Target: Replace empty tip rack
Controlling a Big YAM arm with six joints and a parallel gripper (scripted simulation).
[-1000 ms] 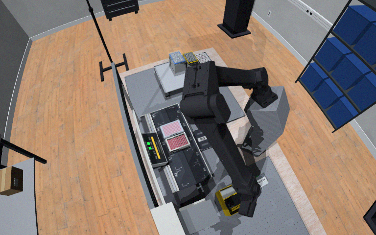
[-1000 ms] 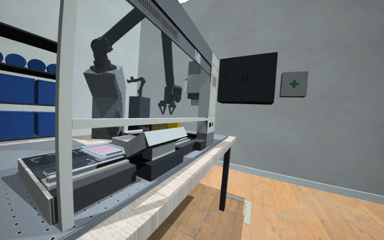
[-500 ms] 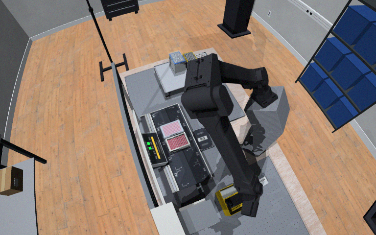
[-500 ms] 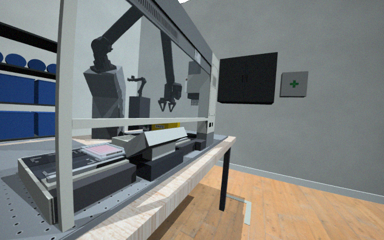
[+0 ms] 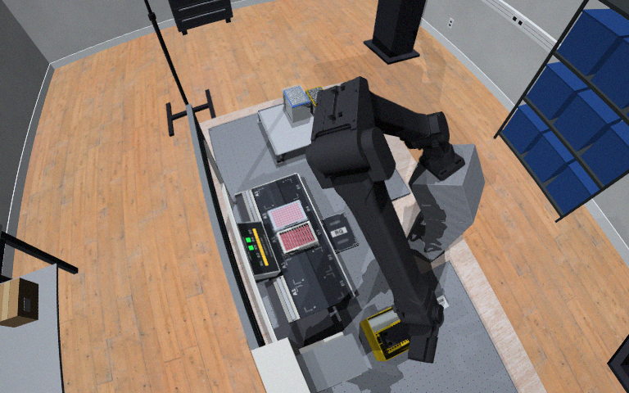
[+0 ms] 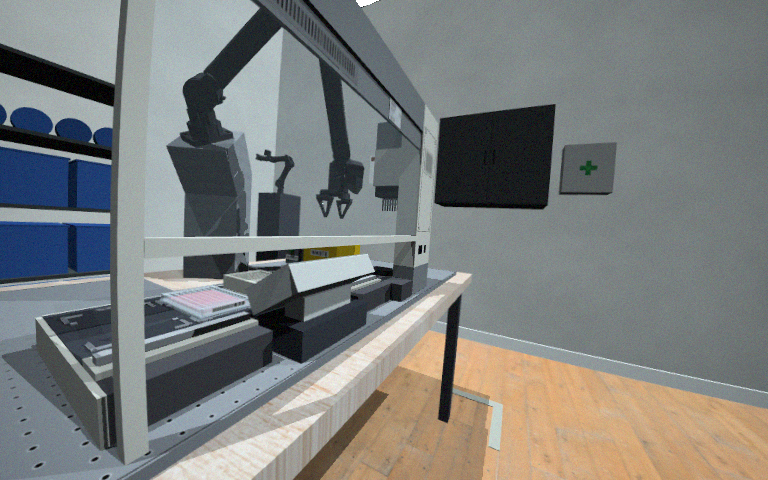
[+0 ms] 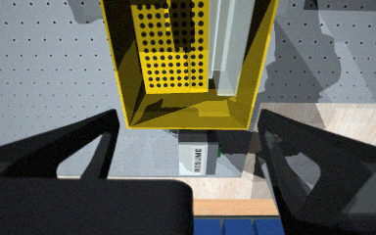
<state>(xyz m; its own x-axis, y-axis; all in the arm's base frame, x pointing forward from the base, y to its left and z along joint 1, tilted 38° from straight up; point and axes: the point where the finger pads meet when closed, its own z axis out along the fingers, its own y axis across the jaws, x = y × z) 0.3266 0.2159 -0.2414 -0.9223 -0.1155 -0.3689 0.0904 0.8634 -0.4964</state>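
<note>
Waste bin (image 7: 188,115): in the wrist view its far end is cut off by the top edge; in the top view the arm (image 5: 385,232) covers its right part.
Yellow rack (image 7: 171,49): its upper rows run out of the frame; we cannot read a size label.
Pale cover (image 7: 230,44): only part shows, at upper centre.
Gripper (image 7: 188,142): fingers cut off by the bottom and side edges.
RESUME box (image 7: 197,158): its lettering is blurred and its key is barely visible.
Shelf racks (image 5: 296,99): at upper centre, partly behind the arm; labels too small to read.
D1 (image 5: 308,296): engraving too small to read.
</note>
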